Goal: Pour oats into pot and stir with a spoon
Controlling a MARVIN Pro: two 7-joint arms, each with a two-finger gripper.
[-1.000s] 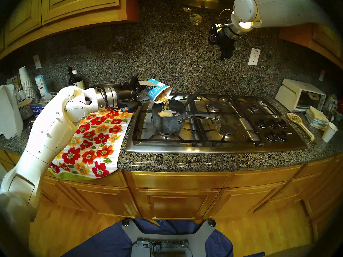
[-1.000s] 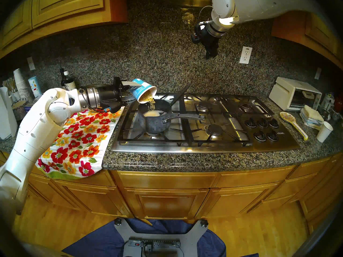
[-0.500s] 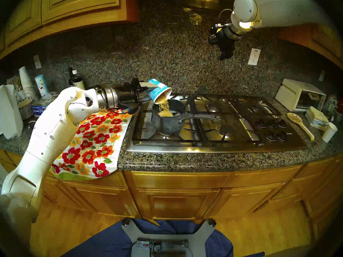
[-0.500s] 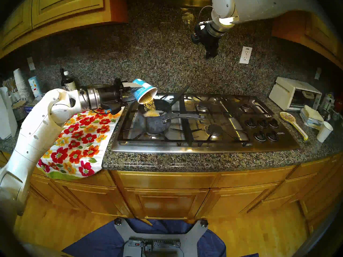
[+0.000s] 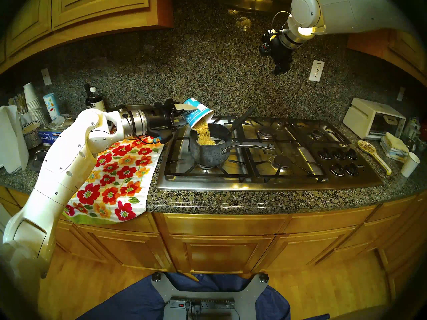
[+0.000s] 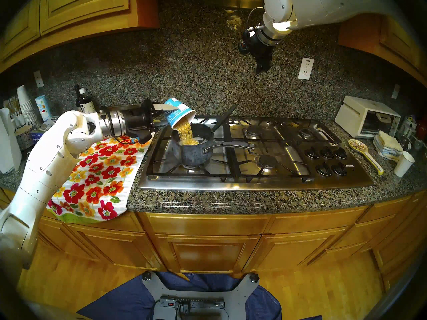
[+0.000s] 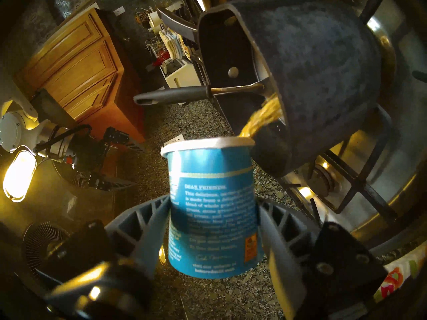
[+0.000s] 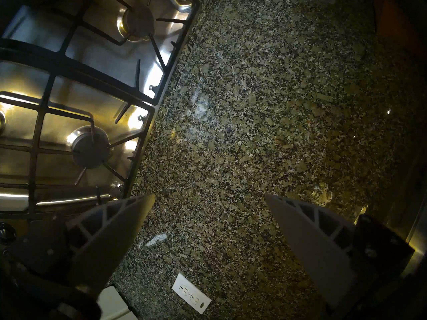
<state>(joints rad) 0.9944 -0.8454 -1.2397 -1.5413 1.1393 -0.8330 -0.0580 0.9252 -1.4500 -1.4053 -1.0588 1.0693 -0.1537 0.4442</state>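
My left gripper [image 5: 181,115] is shut on the blue oatmeal cup [image 5: 197,112], tipped mouth-down over the pot [image 5: 209,151]. Tan oats [image 5: 203,132] stream from the cup into the dark grey mottled pot, which stands on the front-left burner with its long handle [image 5: 250,147] pointing right. The left wrist view shows the cup [image 7: 213,211] between my fingers [image 7: 147,229] and the oats [image 7: 261,118] falling past the pot's rim [image 7: 261,65]. The black-handled spoon [image 5: 242,118] leans in the pot's far side. My right gripper [image 5: 280,69] hangs open and empty high above the stove; its fingers [image 8: 120,222] show apart.
A flowered cloth [image 5: 117,174] lies left of the steel cooktop [image 5: 265,151]. Bottles and stacked cups [image 5: 34,104] stand at the back left. A cream ceramic spoon [image 5: 374,156], a white cup [image 5: 410,163], folded cloths and a toaster oven [image 5: 374,118] are at the right.
The cup has tipped further and the oat stream has thickened. The heap of oats in the pot has grown. The left elbow has swung slightly. The right arm has not moved.
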